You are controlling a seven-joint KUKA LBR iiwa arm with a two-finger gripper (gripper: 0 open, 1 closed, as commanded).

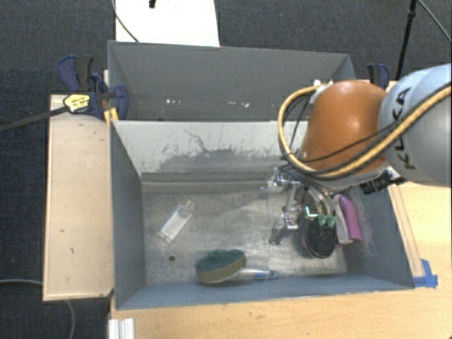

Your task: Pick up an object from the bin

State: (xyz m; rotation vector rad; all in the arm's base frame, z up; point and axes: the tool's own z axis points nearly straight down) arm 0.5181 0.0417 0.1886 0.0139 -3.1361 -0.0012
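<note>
Camera view: looking down into a grey metal bin, arm entering from the right.

Bin floor: bare and scuffed across the middle, with loose things well apart along the left, front and right.

Clear plastic bottle: small, lying on its side, tilted, on the left half of the floor, apart from everything else.

Green scouring sponge: oval, dark green top over a tan base, close to the front wall, left of centre.

Clear pen: thin, with a blue mark near its right end, lying flat along the front wall, left end touching or tucked under the sponge.

Gripper: bright metal, hanging low over the right half of the floor, just left of the black piece.

Jaw state: cannot be told from this angle.

Black round brush: dark, dome-shaped, with a green bit at its top, on the floor at the right; nearest thing to the gripper, just beside it, contact not discernible.

Purple piece: oblong, pinkish-purple, standing or leaning just right of the black brush, near the right wall.

Orange cover: rounded, on the wrist above the gripper, looped by yellow and black cables.
</note>
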